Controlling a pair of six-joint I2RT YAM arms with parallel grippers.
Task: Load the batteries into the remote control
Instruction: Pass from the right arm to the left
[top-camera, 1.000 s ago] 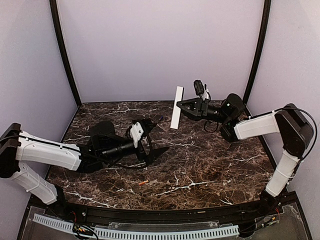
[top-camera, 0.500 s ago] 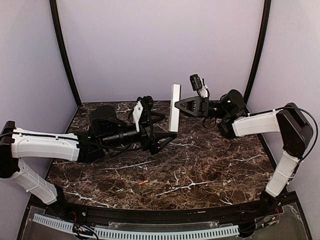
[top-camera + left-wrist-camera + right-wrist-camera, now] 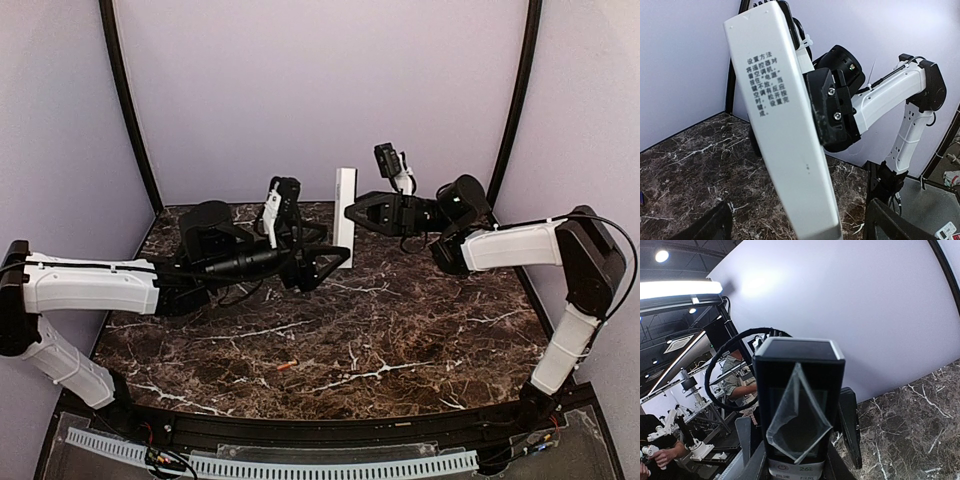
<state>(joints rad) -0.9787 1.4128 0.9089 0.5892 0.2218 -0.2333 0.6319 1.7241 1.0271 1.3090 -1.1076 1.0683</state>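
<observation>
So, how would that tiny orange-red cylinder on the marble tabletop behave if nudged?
The orange-red cylindrical battery lies on its side, so it would probably roll. The dark marble tabletop looks smooth, so likely little slows it.

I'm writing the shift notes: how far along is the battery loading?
Done: the remote is off the table, held upright by the right gripper. In hand: the open left gripper is at the remote's lower end, a finger on either side, not closed. Left: an orange battery lies on the table near the front, not loaded.
</observation>
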